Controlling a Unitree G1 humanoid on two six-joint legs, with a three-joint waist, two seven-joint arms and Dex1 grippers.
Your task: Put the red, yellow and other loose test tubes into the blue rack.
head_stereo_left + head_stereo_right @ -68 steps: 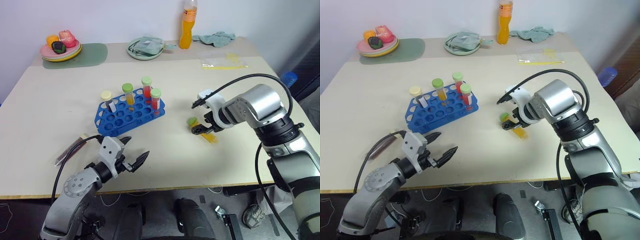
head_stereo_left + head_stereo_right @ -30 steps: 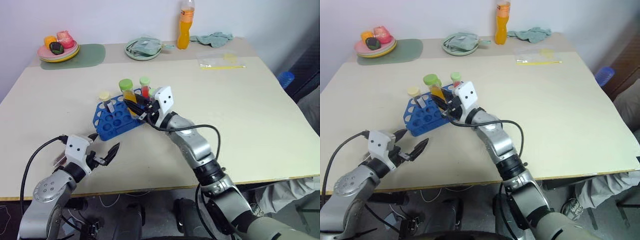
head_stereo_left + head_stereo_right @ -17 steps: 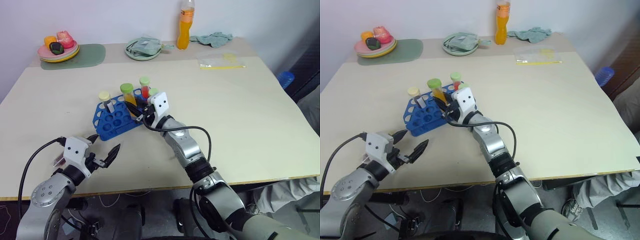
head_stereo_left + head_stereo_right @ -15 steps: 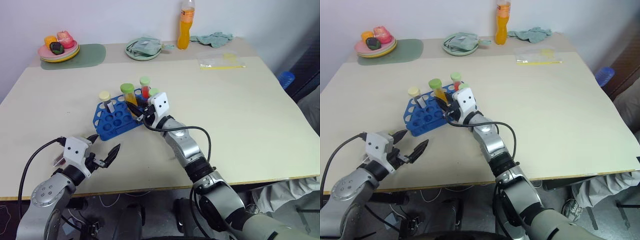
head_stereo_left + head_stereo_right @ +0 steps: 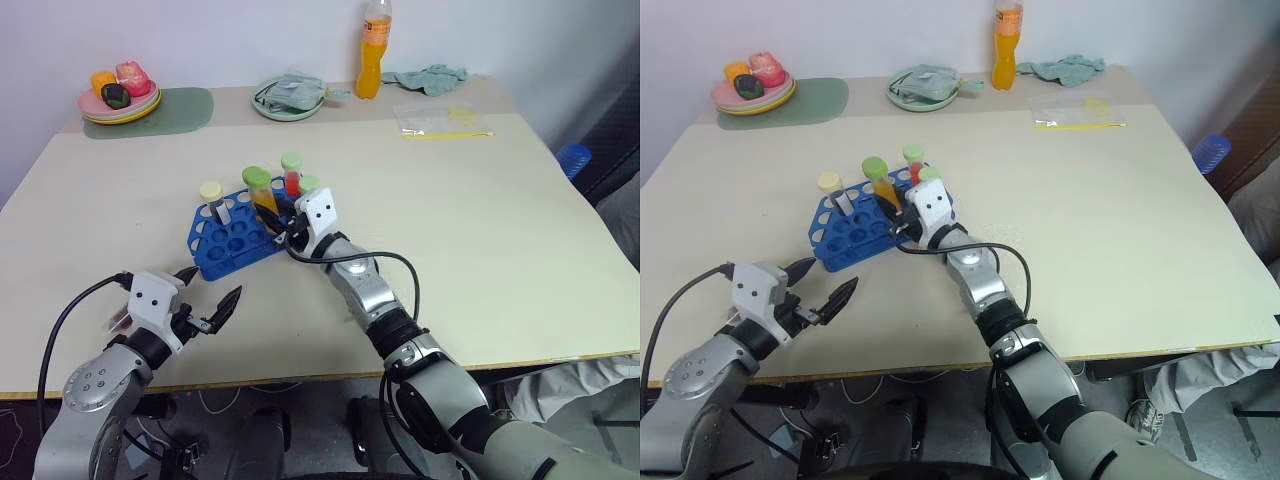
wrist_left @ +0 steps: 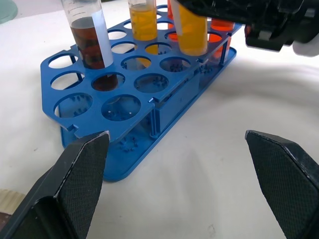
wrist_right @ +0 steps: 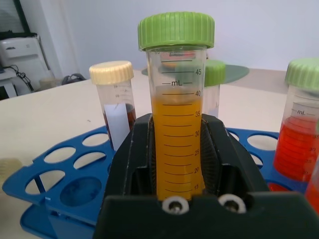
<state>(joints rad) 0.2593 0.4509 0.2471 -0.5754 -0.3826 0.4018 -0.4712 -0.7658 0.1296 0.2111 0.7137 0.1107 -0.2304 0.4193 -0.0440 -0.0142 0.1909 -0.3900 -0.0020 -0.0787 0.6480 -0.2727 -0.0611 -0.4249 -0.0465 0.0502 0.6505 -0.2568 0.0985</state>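
Left eye view: We see the blue rack (image 5: 232, 232) left of the middle of the frame, on the table (image 5: 480, 220). Our right gripper (image 5: 281, 225) is at the right end of the rack. It is clamped on the yellow tube (image 5: 260, 193), which stands up tall with its green cap on top.
Right eye view: Our left gripper (image 5: 812, 297) hangs in the lower left of the frame, near the rack but not touching it. Its fingers are wide apart and hold nothing. The right arm is the nearer one to the rack.
Left wrist view: The yellow tube (image 6: 192, 30) is at the top of the frame, just above the rack's holes (image 6: 152, 82). Its long side points straight down at them. We think the next move is to open the right gripper and let the tube go into a hole. We cannot tell if its tip is already inside one.
Right wrist view: The black fingers (image 7: 137, 159) squeeze the yellow tube (image 7: 177, 134) from both sides. It is clear plastic with marks on it and is more than half full of yellow-orange liquid.
Other tubes: The dark brown tube (image 7: 118, 117) with a cream cap and the red tube (image 7: 296, 134) with a green cap already stand in the rack.
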